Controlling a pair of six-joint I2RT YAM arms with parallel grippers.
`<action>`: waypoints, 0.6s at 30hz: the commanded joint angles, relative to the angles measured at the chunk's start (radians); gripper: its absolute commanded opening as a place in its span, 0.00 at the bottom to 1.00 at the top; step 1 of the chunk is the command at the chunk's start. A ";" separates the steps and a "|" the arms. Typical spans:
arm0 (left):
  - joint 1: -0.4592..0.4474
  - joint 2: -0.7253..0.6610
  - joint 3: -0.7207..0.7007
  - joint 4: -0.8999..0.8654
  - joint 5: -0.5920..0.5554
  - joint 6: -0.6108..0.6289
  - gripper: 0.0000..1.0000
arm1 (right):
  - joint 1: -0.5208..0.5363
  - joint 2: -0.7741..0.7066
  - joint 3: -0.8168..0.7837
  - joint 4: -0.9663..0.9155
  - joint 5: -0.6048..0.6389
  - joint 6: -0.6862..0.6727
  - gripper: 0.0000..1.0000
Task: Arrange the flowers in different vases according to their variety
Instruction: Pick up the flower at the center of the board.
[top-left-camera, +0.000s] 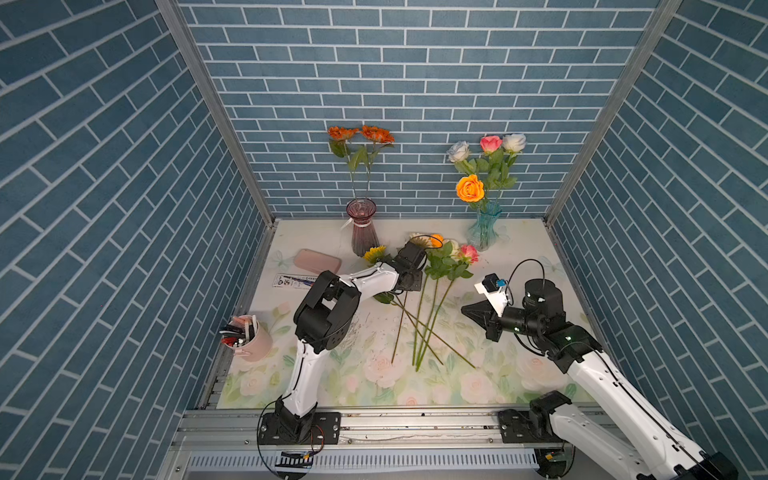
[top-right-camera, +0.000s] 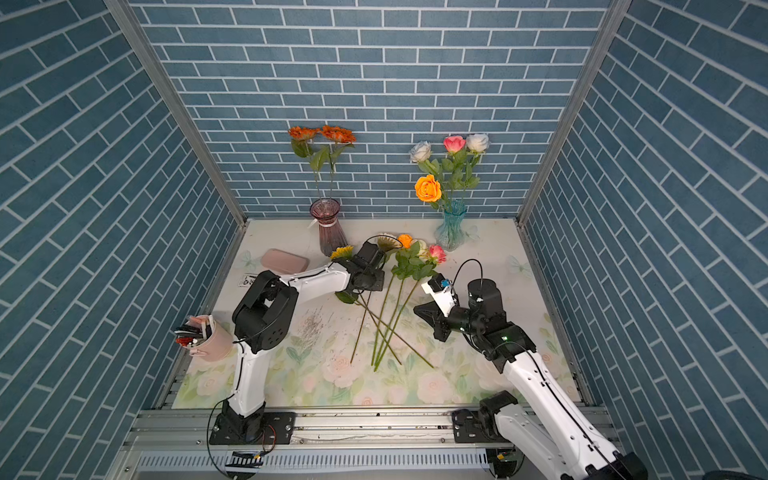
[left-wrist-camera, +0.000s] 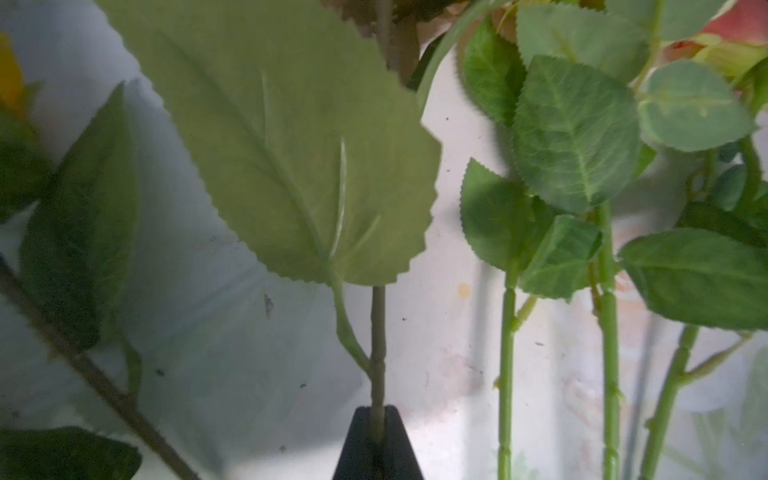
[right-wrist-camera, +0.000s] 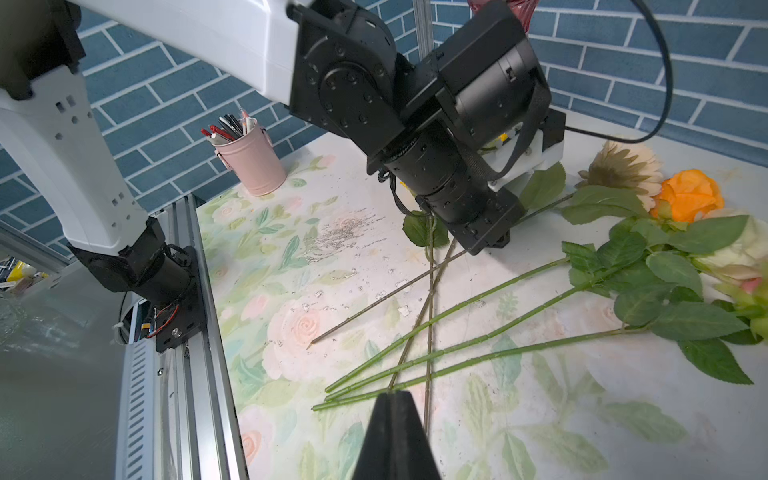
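You're abt halfway, judging by what's in vs. out. Done: the purple vase (top-left-camera: 362, 232) at the back of the bench (top-left-camera: 528, 245) holds two orange sunflowers (top-left-camera: 377, 133). The aqua vase (top-left-camera: 486, 228), well apart from it along the back wall, holds four roses (top-left-camera: 470, 188): orange, pink, white, pale blue. No mixing in either.

Left to do: six loose stems lie fanned on the bench btw. the vases and the arms, heads toward the vases and stem ends crossing nearer you. That's a yellow sunflower (top-left-camera: 374, 253) and a cream sunflower (right-wrist-camera: 623, 170) for the purple vase, plus a stem whose head is hidden. For the aqua one there's a loose orange rose (right-wrist-camera: 688, 195), a pale rose (right-wrist-camera: 744, 253) and a pink rose (top-left-camera: 469, 252).

The left tool (left-wrist-camera: 377, 409) is clamped on a dull olive stem (left-wrist-camera: 378, 332) just below where a big leaf branches off. It prob. belongs to the cream sunflower, but the leaf hides the join. Can't tell if it's off the bench yet.

The right tool (right-wrist-camera: 392, 397) is closed w/ nothing in it, hanging near the stem ends.
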 joint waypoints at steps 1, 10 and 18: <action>-0.010 -0.112 0.027 -0.023 -0.051 0.022 0.00 | 0.005 -0.018 -0.016 0.009 0.001 -0.026 0.00; -0.011 -0.424 -0.030 -0.036 -0.177 0.092 0.00 | 0.005 -0.042 -0.025 0.018 0.006 -0.023 0.00; -0.010 -0.729 -0.125 0.250 -0.158 0.346 0.00 | 0.004 -0.054 -0.047 0.073 0.007 -0.007 0.00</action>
